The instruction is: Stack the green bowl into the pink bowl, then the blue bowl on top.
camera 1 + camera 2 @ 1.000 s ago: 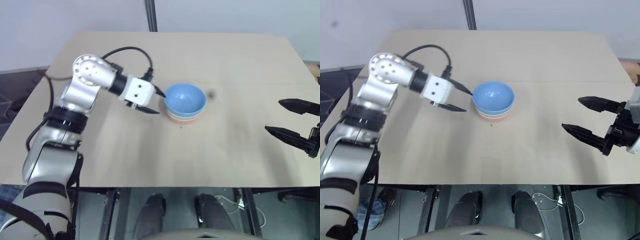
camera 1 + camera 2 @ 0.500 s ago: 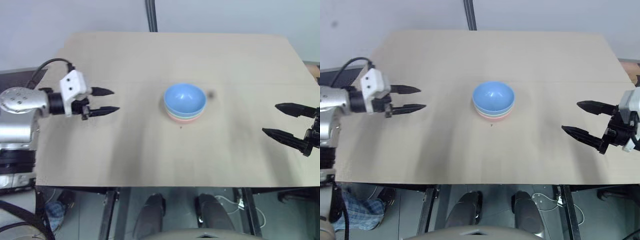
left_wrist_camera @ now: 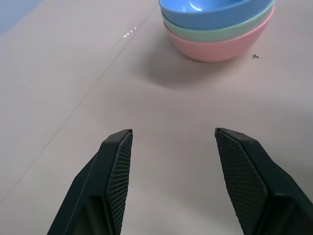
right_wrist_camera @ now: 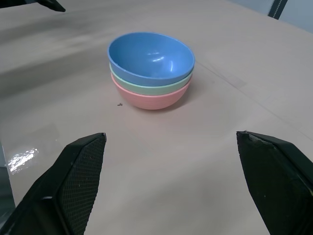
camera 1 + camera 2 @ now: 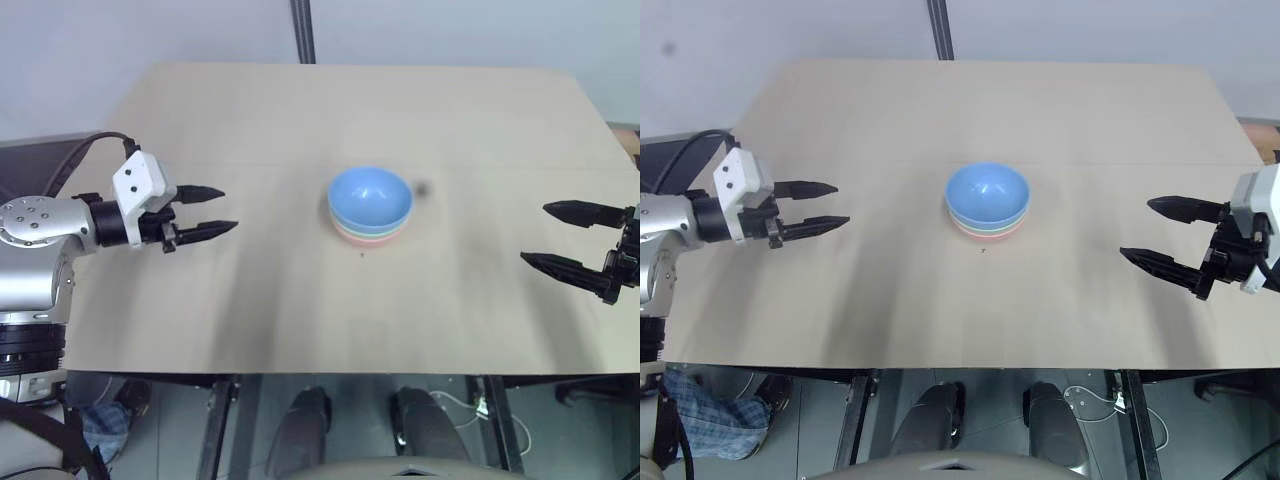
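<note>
The three bowls stand nested as one stack near the centre of the tabletop (image 5: 300, 110): the pink bowl (image 4: 151, 99) sits at the bottom on the wood, the green bowl (image 4: 149, 86) shows as a thin band inside it, and the blue bowl (image 4: 149, 58) rests on top, mouth up and level. Judged from this order, the stacking the task asks for looks complete.

Seen from the head camera, the left gripper (image 5: 208, 212) hangs at about nine o'clock from the stack, well apart from it, with its jaws spread and nothing between them; they point across the tabletop toward the bowls. The right gripper (image 5: 563, 238) hovers at about three o'clock, close to the tabletop's edge, also well clear, its jaws spread wide and empty, aimed back toward the centre.

Both arms flank the stack at a distance, which reads as a clear-out posture: nothing touches the bowls, so the stack can stand undisturbed. A small dark speck lies on the wood just beside the pink bowl. The stack looks stable, each bowl seated evenly in the one below.
</note>
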